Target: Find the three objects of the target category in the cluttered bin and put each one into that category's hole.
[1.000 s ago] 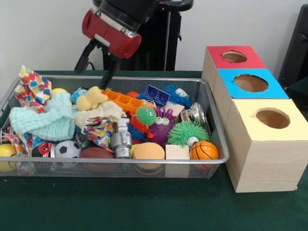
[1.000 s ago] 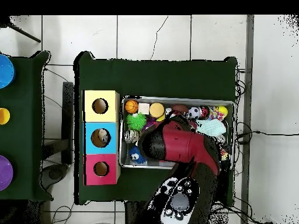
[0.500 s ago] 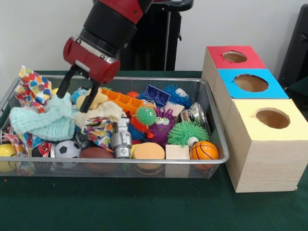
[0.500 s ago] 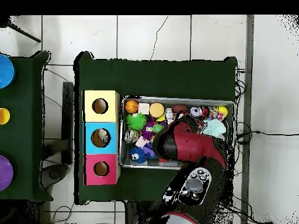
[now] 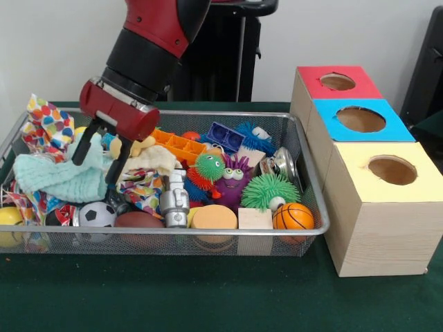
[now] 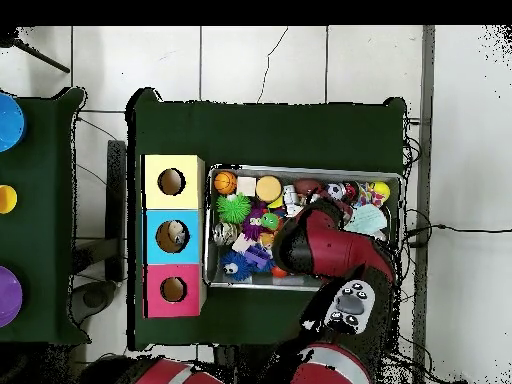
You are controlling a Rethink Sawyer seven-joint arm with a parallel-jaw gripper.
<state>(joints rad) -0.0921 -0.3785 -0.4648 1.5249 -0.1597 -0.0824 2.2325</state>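
Note:
My gripper (image 5: 97, 158) is open and low over the left part of the wire bin (image 5: 315, 187) in the front view. Its two dark fingers (image 5: 115, 168) stand on either side of a fold of the mint green cloth (image 5: 55, 178). Close by are a yellow plush toy (image 5: 136, 143), a cream cloth (image 5: 154, 159) and a polka-dot cloth (image 5: 47, 121). Three wooden boxes with round holes stand to the right in that view: red (image 5: 311, 81), blue (image 5: 331, 114) and yellow (image 5: 354, 162). In the overhead view the arm (image 6: 325, 245) hides the gripper and part of the bin's right half.
The bin also holds a soccer ball (image 5: 95, 214), brown football (image 5: 138, 220), silver toy (image 5: 174, 200), orange disc (image 5: 214, 217), wood block (image 5: 255, 218), basketball (image 5: 293, 216), green spiky ball (image 5: 268, 190) and purple monster (image 5: 235, 178). The overhead view shows the yellow box (image 6: 154, 170) left of the bin.
The gripper has come down and moved left in the front view, from above the bin's back edge into the bin, until its open fingers reach the mint cloth.

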